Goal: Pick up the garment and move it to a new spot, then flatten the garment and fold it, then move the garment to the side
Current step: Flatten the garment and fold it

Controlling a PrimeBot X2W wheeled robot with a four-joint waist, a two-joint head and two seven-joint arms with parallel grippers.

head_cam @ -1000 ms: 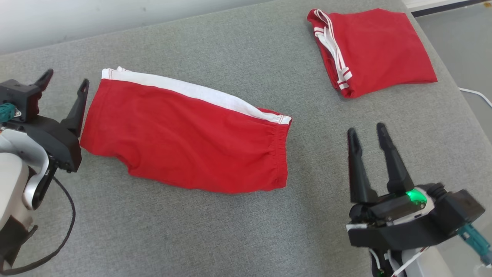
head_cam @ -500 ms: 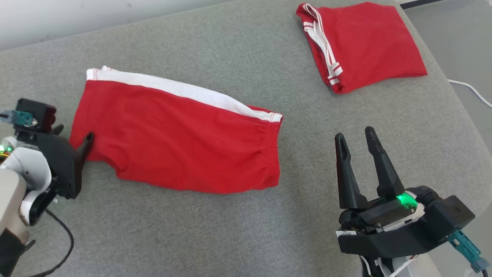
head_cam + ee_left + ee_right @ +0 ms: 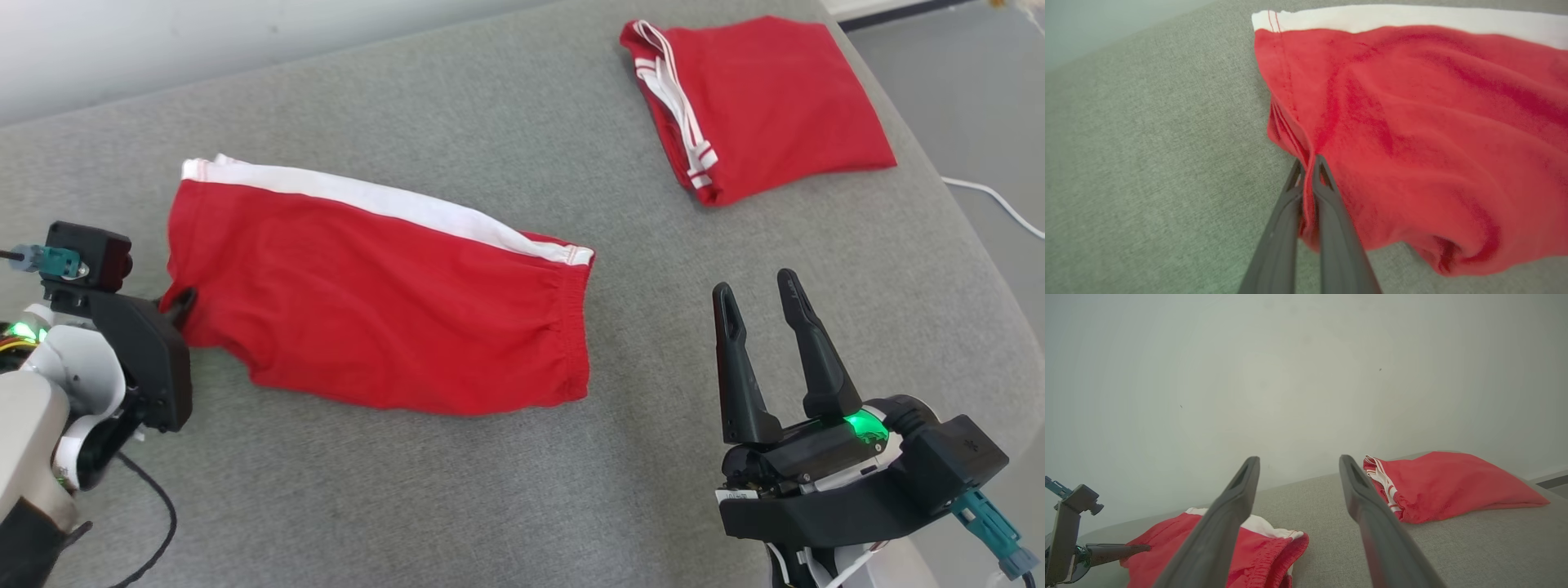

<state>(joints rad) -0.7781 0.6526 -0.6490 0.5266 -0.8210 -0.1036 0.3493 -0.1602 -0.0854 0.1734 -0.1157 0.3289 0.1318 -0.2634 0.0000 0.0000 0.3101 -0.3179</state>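
The left arm reaches in low from the left, and the left gripper [image 3: 1308, 161] is clenched on the near left corner of the red shorts [image 3: 384, 310], which lie flat in the middle of the grey surface [image 3: 490, 490]. The right gripper [image 3: 755, 290] hovers at the near right, released and empty. A folded red garment [image 3: 759, 106] lies far right, well apart.

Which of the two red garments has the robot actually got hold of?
The spread-out garment with the broad white band; the left gripper pinches its edge. The folded garment lies apart, untouched.

Bright, soft, even light, faint shadows; wrist views bow at the edges, the left tool [image 3: 1309, 160] blurs up close.
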